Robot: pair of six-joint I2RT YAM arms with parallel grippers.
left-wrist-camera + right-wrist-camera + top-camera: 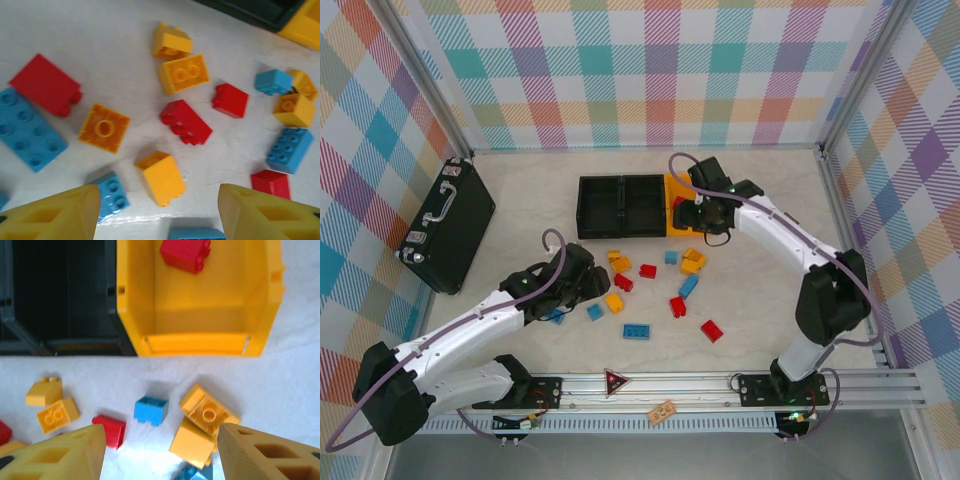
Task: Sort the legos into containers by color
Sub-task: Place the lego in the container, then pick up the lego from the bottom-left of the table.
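Observation:
Three joined bins stand at the back: two black (620,207) and one yellow-orange (672,186). In the right wrist view a red brick (186,254) lies inside the yellow-orange bin (197,342), next to a black bin (60,290). My right gripper (706,216) (161,432) hangs open just in front of that bin, above a blue brick (150,410) and yellow bricks (206,412). Blue, red and yellow legos (650,290) are scattered mid-table. My left gripper (582,285) (157,195) is open over their left side, a yellow brick (161,177) between its fingers, untouched.
A large black case with a silver handle (448,225) lies at the left. A tan wooden block (663,411) and a red triangle marker (616,381) sit on the front rail. Plaid walls close the back and both sides.

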